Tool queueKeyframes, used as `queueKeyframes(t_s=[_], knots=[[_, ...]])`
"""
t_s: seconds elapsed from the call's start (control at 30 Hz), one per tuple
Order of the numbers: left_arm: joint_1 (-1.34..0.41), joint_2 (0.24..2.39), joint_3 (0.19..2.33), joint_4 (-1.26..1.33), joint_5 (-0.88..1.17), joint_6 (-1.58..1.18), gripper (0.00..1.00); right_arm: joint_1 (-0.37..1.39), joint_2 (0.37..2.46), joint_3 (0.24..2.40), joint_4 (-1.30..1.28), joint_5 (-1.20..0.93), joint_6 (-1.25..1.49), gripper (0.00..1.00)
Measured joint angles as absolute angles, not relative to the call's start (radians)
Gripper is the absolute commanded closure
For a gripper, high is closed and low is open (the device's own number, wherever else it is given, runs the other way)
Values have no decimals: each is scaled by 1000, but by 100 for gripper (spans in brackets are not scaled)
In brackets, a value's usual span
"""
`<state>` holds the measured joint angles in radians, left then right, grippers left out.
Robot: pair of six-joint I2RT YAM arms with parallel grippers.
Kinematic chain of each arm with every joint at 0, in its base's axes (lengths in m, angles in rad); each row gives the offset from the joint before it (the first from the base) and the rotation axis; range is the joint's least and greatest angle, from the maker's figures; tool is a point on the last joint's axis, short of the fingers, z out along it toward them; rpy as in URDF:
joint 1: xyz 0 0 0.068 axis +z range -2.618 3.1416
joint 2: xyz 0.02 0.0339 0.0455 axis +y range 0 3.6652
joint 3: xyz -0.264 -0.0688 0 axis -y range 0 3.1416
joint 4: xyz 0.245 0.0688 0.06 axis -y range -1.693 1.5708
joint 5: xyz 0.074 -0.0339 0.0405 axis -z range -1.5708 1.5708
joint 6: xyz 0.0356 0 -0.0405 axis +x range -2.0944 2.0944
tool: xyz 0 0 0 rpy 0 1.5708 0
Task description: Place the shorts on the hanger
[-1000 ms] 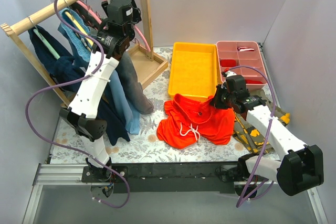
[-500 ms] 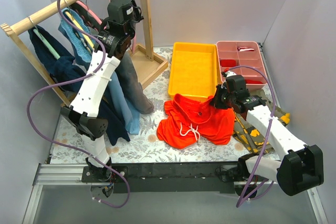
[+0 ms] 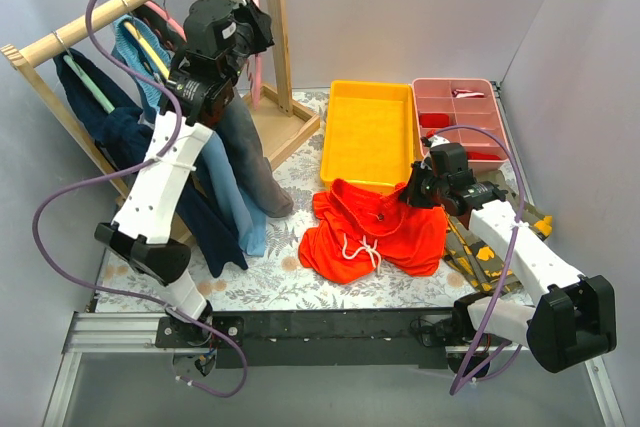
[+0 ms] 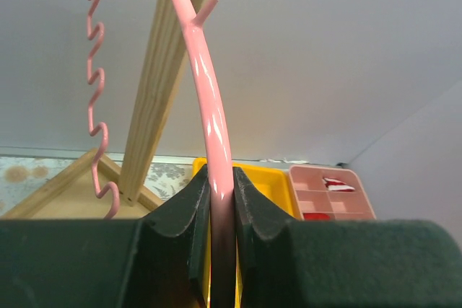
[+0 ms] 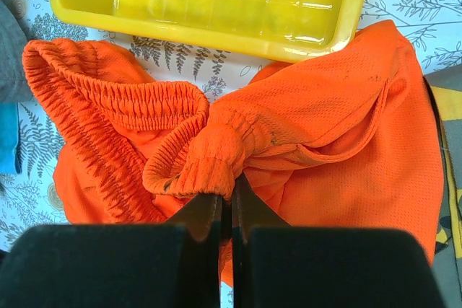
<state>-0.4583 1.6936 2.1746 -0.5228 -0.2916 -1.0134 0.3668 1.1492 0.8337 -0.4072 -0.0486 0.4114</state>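
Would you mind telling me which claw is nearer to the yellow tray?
Right. The right claw pinches the shorts just in front of the yellow tray; the left claw grips the hanger up at the wooden rack, well to its left.

Left claw [image 4: 220, 191] raised high, clamped; right claw [image 5: 225, 203] low, pinched closed

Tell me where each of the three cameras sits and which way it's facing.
Top external: fixed above and behind the bases, looking down on the table; the left arm and right arm both show.
Left wrist: up at the rack, looking out toward the back wall; the left gripper is closed on the hanger.
Right wrist: low over the table, looking down at the shorts; the right gripper pinches them.
Shared: both wrist views catch the yellow tray.
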Motion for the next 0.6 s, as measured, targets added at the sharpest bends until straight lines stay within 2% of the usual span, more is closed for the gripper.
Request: queueKeyframes(t_s=[0.2, 0.43, 0.6], knots=[[-458, 1634, 2146, -516, -197, -1077, 94, 367, 1149, 834, -408, -46, 411, 99], [-458, 1504, 1955, -509, -55, -1135, 100, 367, 1140, 834, -418, -9, 402, 99], [-458, 1412, 1819, -517, 72, -1152, 100, 367, 1106, 834, -438, 39, 385, 99]])
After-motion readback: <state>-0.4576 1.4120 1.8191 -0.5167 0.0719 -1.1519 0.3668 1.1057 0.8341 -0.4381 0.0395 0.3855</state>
